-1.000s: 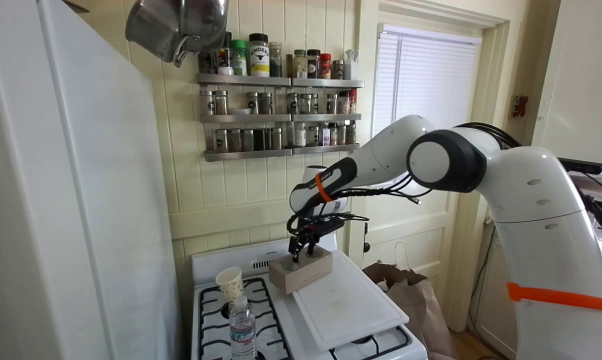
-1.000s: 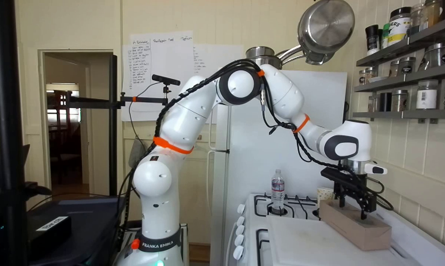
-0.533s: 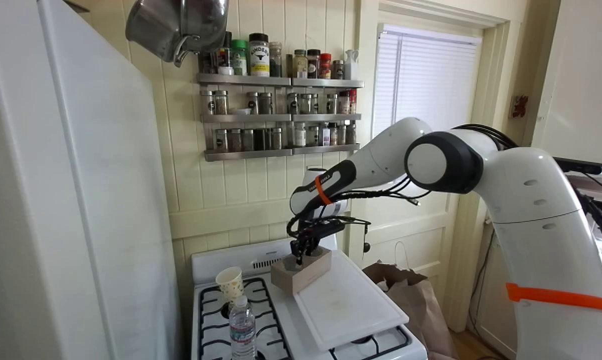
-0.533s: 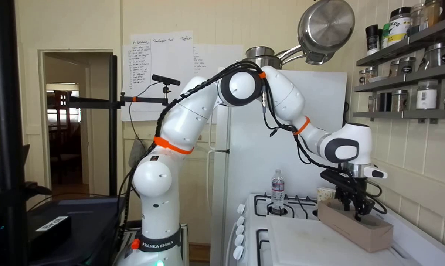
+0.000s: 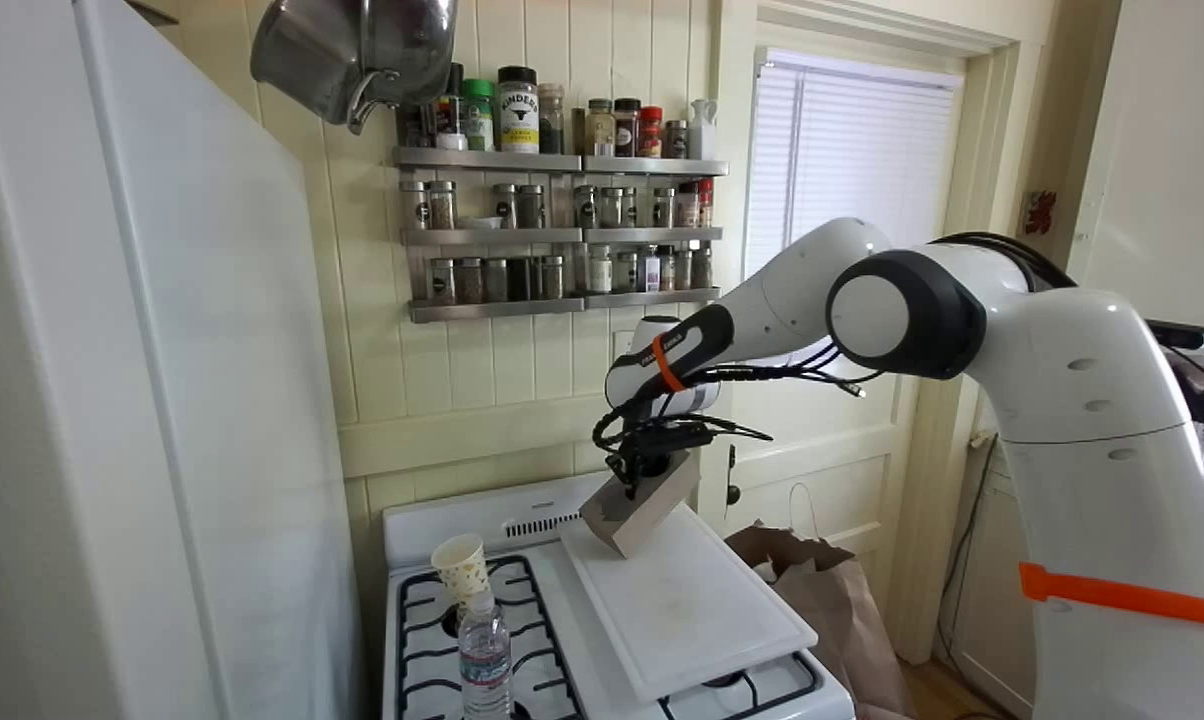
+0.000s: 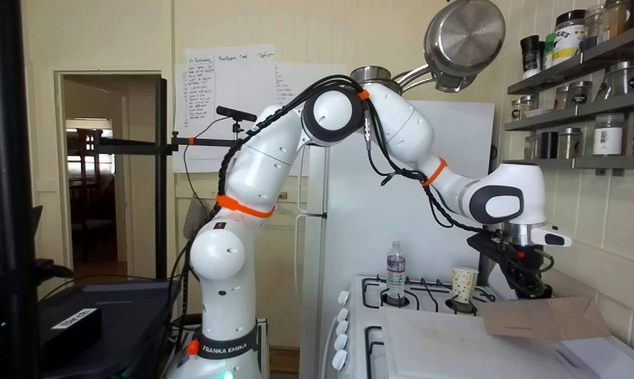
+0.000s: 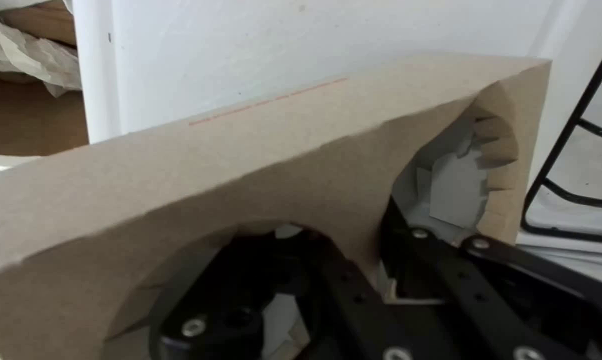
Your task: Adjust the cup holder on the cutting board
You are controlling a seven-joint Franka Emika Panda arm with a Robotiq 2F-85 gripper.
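Note:
The cup holder (image 5: 652, 518), a tan cardboard box with round holes in its top, hangs tilted over the far end of the white cutting board (image 5: 697, 615). My gripper (image 7: 348, 230) is shut on the cardboard strip between two holes, one finger in each hole. In an exterior view the cup holder (image 6: 543, 318) shows its side and hides the fingertips of the gripper. Whether its lowest corner touches the board cannot be made out. The cutting board (image 6: 443, 342) lies flat across the stove's burners.
A patterned paper cup (image 5: 460, 562) and a clear water bottle (image 5: 485, 665) stand on the burner grates beside the board. The stove's back panel (image 5: 432, 530) and the wall are close behind the gripper. A brown paper bag (image 5: 832, 610) stands beside the stove. Spice shelves (image 5: 497, 308) hang above.
My gripper has closed from open onto the strip between the holes. The cup holder has risen and tipped, and its end that overhung the stove top is now over the board.

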